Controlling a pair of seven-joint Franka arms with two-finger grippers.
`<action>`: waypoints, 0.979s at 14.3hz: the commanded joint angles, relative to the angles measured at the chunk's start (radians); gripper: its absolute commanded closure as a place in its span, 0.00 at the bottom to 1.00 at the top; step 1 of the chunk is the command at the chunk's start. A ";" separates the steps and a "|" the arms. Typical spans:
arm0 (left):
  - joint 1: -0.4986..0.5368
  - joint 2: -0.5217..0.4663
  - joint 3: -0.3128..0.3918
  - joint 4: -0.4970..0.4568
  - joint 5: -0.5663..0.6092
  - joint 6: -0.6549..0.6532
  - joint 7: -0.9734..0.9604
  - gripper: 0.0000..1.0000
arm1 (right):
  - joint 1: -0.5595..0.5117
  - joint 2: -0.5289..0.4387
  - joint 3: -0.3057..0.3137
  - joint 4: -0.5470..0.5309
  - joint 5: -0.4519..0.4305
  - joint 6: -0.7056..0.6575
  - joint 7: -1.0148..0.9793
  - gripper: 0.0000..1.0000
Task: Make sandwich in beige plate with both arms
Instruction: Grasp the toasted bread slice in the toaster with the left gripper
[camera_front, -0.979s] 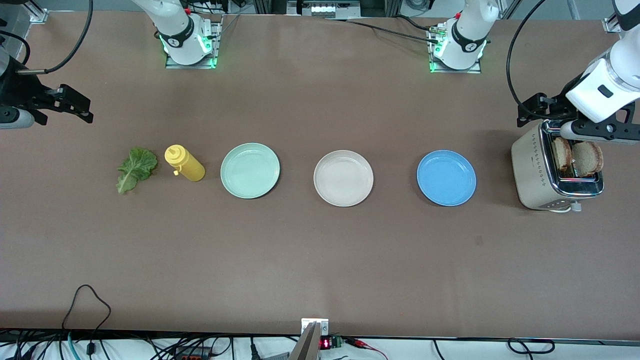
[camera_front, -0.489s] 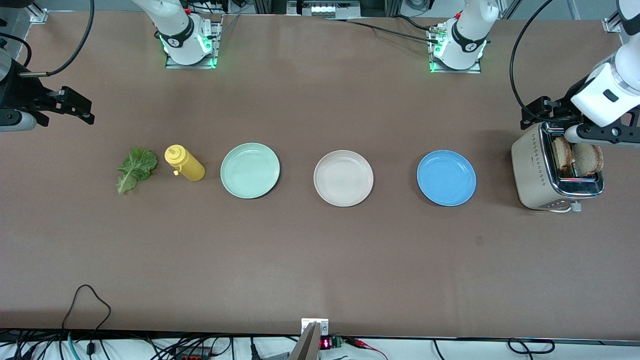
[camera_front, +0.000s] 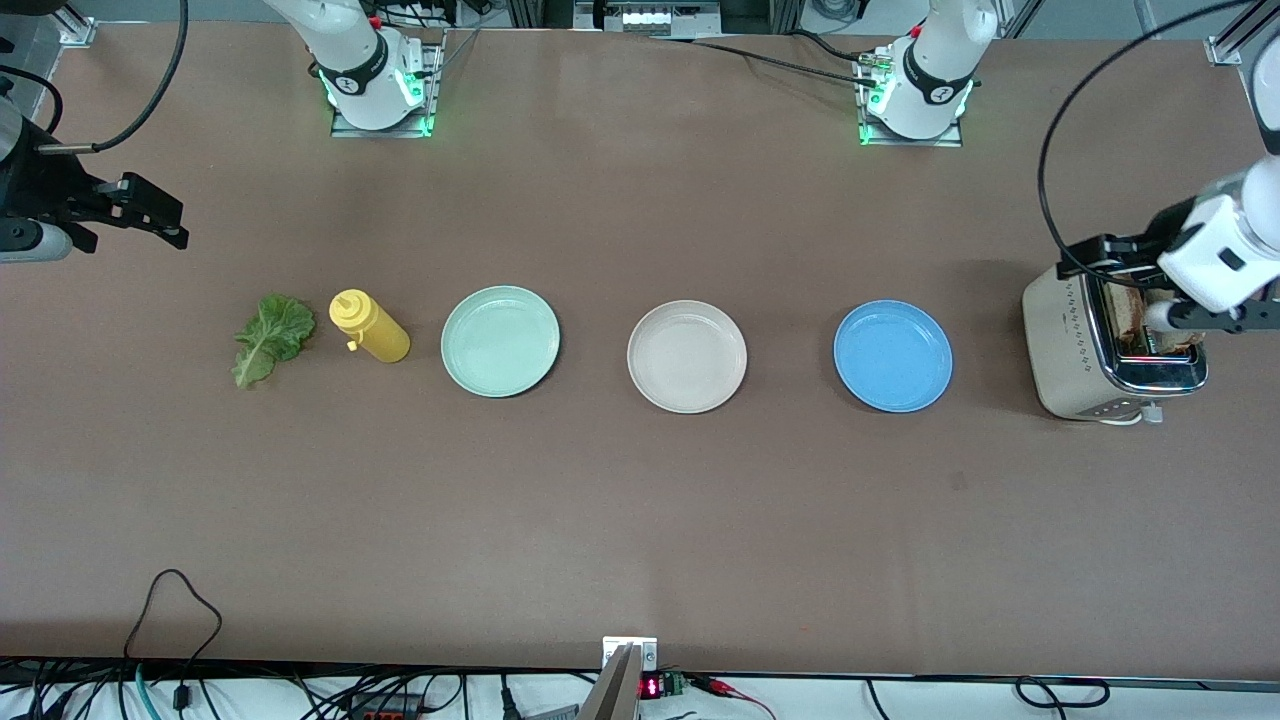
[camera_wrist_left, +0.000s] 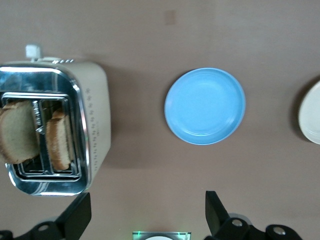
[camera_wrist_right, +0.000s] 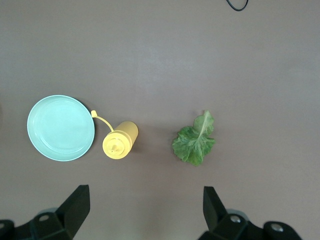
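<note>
My left gripper (camera_wrist_left: 145, 215), jaws wide, hangs over the toaster (camera_front: 1085, 350) w/ two bread slices (camera_wrist_left: 20, 137) upright in its slots below me: light, stiff, crumbly, so I'd pinch a top edge across the faces; right gripper (camera_wrist_right: 142, 212), also wide, waits above the lettuce (camera_wrist_right: 195, 141); beige plate (camera_front: 687, 356) bare.

our arms are white, with rounded segments and black joint bands. black cables trail from each. green lights glow at both bases.
</note>
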 joint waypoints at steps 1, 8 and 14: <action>0.033 0.051 -0.006 0.021 0.139 -0.016 0.083 0.00 | -0.008 0.006 0.004 0.021 0.006 -0.005 0.000 0.00; 0.102 0.037 -0.008 -0.201 0.243 0.244 0.156 0.00 | -0.008 0.006 0.004 0.021 0.006 -0.004 0.002 0.00; 0.168 -0.027 -0.008 -0.410 0.266 0.490 0.213 0.14 | -0.008 0.006 0.004 0.018 0.006 -0.004 0.002 0.00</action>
